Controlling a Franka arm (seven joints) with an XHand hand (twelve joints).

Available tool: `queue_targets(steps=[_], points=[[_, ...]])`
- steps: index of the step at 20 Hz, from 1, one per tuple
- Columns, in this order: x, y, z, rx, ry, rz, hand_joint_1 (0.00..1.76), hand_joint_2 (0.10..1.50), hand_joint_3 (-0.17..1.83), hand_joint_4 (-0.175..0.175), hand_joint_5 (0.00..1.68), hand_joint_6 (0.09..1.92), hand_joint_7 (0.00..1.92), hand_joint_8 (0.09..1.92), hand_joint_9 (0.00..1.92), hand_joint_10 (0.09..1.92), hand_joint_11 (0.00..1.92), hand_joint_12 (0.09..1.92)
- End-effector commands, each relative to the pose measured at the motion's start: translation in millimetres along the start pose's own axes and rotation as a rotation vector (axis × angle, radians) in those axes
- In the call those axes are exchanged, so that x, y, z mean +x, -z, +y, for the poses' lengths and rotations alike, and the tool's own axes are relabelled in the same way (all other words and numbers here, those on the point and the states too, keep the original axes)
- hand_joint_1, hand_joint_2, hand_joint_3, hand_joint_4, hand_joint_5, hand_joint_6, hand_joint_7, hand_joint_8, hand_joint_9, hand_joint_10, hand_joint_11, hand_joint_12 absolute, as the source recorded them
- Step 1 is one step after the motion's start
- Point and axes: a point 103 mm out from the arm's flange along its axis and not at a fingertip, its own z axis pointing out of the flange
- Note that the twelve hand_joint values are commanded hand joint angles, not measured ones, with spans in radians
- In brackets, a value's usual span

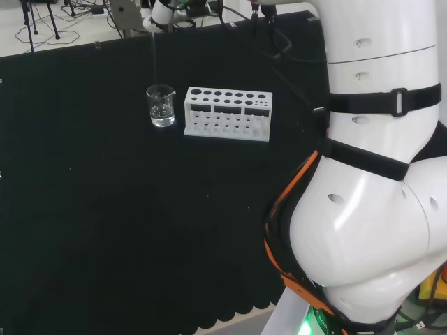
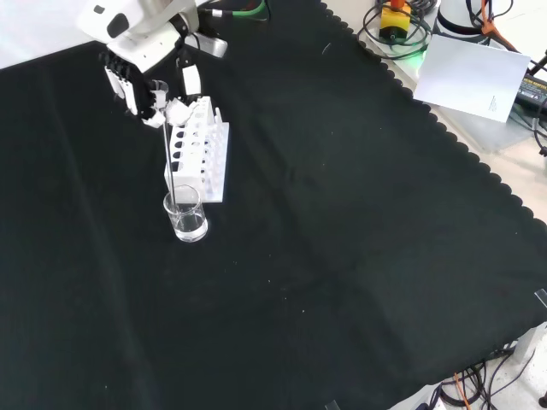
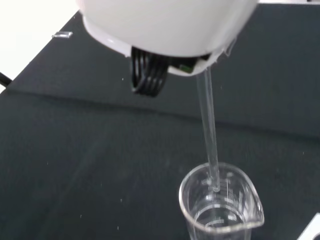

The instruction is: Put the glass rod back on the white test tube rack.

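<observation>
The robot hand [image 2: 152, 81] hangs above the black-clothed surface [image 2: 342, 239], its black and white fingers [image 2: 121, 85] curled in and pinching the top end of the glass rod [image 2: 168, 162]. The rod hangs almost upright below the robot hand, leaning a little, and its lower tip sits inside the mouth of a small clear beaker [image 2: 186, 215] directly beneath; in the wrist view the rod [image 3: 209, 135] runs from under the palm down past the beaker's rim [image 3: 220, 200], with its tip just inside the glass. The beaker holds a little clear liquid at the bottom, as the head view shows [image 1: 161, 106]. The white test tube rack [image 2: 202, 152] stands on the surface just beside the beaker, below and slightly to the side of the robot hand; in the head view the rack [image 1: 228, 113] is immediately right of the beaker, close but apart from it. The rod touches no part of the rack.
</observation>
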Motion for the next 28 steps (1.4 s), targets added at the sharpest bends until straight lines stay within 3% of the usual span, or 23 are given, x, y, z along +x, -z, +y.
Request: queue_targets(steps=[1,5,9,14,18,20,28], points=[[-2,12,-25,-0.053,0.015,0.069,1.22,0.47,0.98,-0.175,1.33,0.73,1.59,0.93,1.84,0.67,1.39,0.72],[8,22,-30,-0.030,-0.017,0.026,1.22,0.47,0.98,-0.175,1.33,0.73,1.59,0.93,1.84,0.67,1.39,0.72],[34,45,-32,-0.002,-0.045,-0.032,1.22,0.47,0.98,-0.175,1.33,0.73,1.59,0.93,1.84,0.67,1.39,0.72],[47,60,-30,-0.010,-0.066,-0.053,1.22,0.47,0.98,-0.175,1.33,0.73,1.59,0.93,1.84,0.67,1.39,0.72],[31,63,-43,-0.035,-0.121,-0.062,1.22,0.47,0.98,-0.175,1.33,0.73,1.59,0.93,1.84,0.67,1.39,0.72],[4,71,-75,-0.070,-0.115,-0.035,1.22,0.47,0.98,-0.175,1.33,0.73,1.59,0.93,1.84,0.67,1.39,0.72],[-3,72,-62,-0.062,-0.171,-0.051,1.22,0.47,0.98,-0.175,1.33,0.73,1.59,0.93,1.84,0.67,1.39,0.72]])
